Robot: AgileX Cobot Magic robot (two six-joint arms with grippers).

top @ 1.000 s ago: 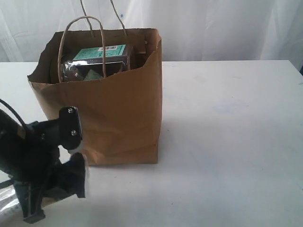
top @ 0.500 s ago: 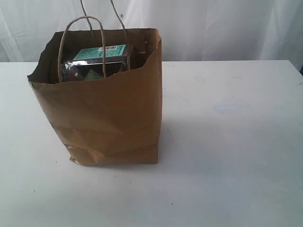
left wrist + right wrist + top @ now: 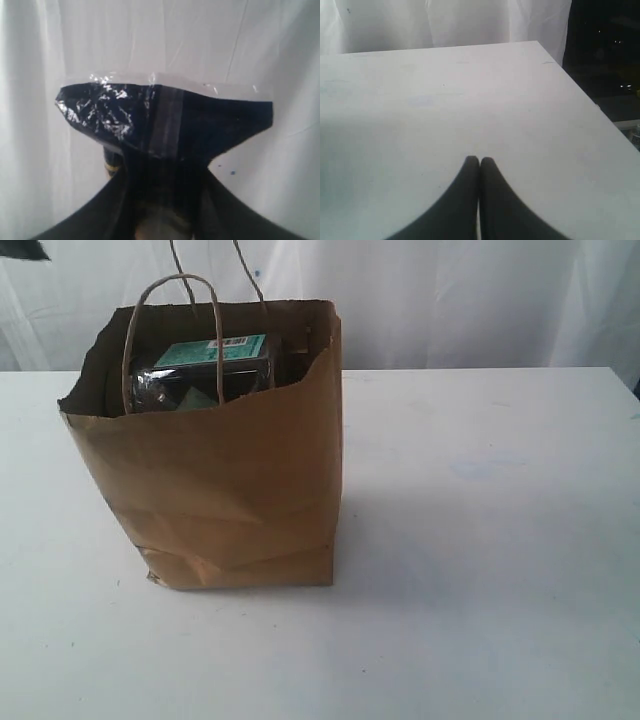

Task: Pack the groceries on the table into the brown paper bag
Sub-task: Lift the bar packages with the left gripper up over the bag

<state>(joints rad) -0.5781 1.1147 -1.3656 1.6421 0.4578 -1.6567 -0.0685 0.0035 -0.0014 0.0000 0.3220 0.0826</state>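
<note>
Exterior view: brown paper bag (image 3: pixel 230 490) holds clear jar (image 3: pixel 200 375).

Left gripper (image 3: pixel 165 172) no longer low beside bag (image 3: pixel 220 490); dark sliver (image 3: pixel 25 250) now shows well above bag's left edge.

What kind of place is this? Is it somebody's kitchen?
Probably not a kitchen; more likely a robot test room. A brown paper bag stands on a plain white table, a white curtain hangs behind, and a robot's left end effector holds a dark packet.
</note>
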